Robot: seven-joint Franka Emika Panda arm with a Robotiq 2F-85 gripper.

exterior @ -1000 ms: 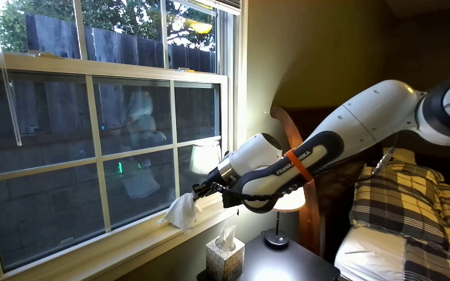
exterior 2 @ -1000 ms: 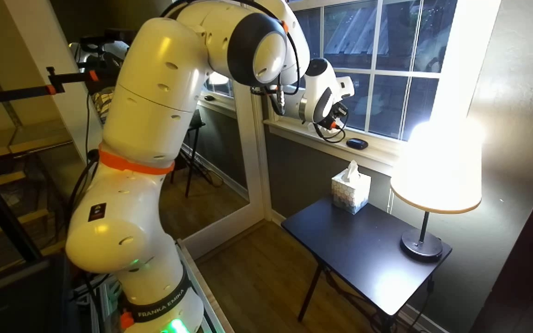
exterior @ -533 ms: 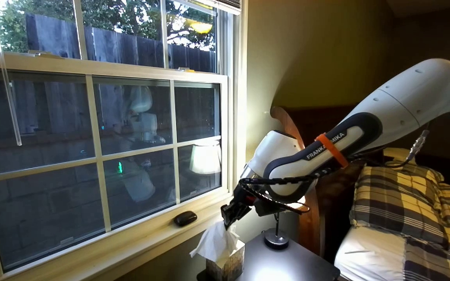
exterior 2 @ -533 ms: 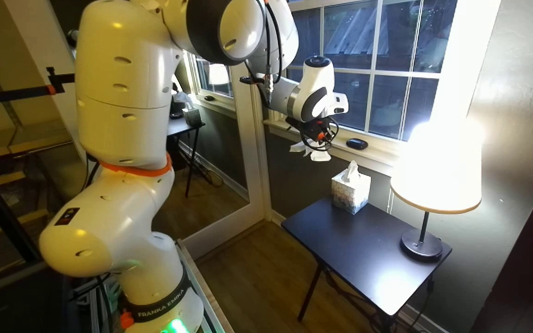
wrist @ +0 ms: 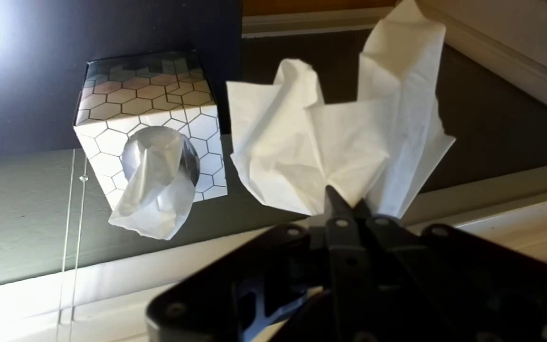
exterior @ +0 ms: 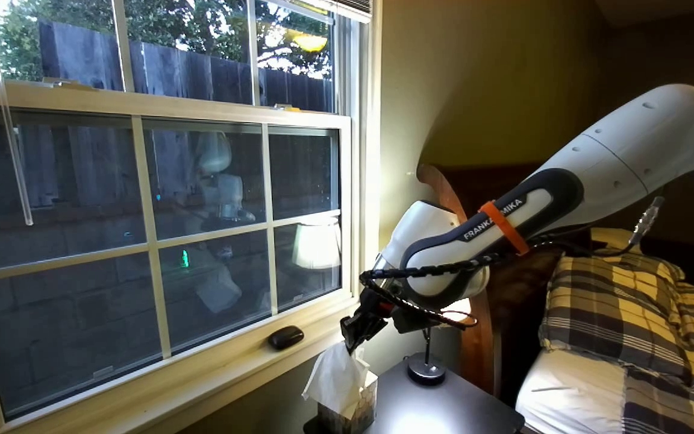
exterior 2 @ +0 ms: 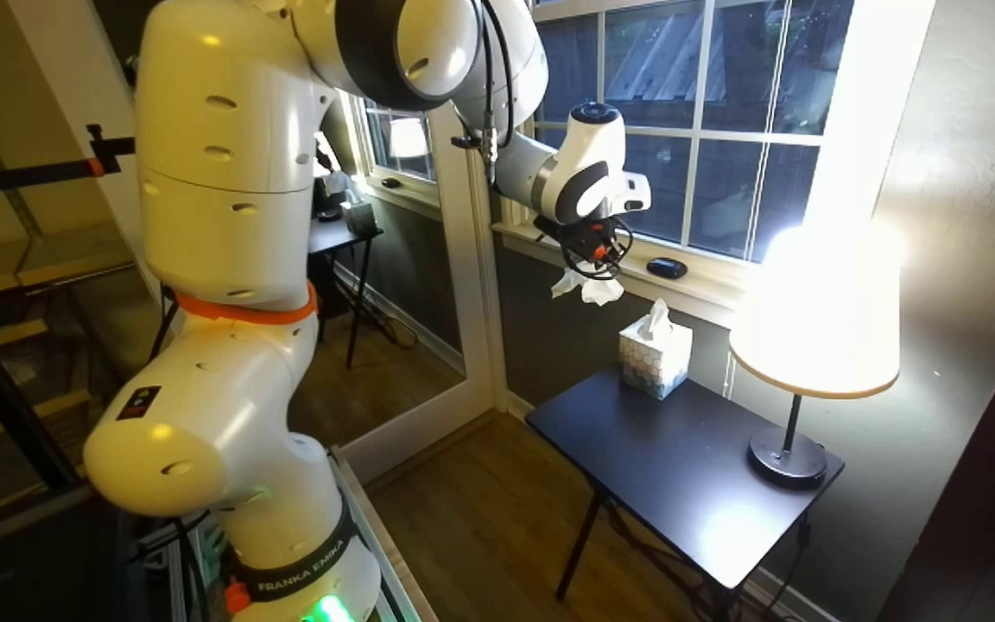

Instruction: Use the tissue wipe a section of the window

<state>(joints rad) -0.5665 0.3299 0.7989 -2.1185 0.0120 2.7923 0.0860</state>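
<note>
White tissue [wrist: 344,142] pinched by gathered part in gripper [wrist: 349,202], fingertips [wrist: 336,204] together on thin paper; free edges fan out beyond, presumably so soft paper, not hard tips, meets window [exterior: 208,235]. Tissue hangs on room side of sill [exterior: 202,371], near carton [wrist: 150,95], apart from window. Carton stands on table [exterior 2: 679,449], likely keeping next sheet [wrist: 157,199] reachable. Wiping would call for tissue brought against window.

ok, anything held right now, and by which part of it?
The white tissue, pinched between the closed fingers at a bunched spot; the rest fans out loose. Whether that's a corner or the middle, can't tell.
</note>
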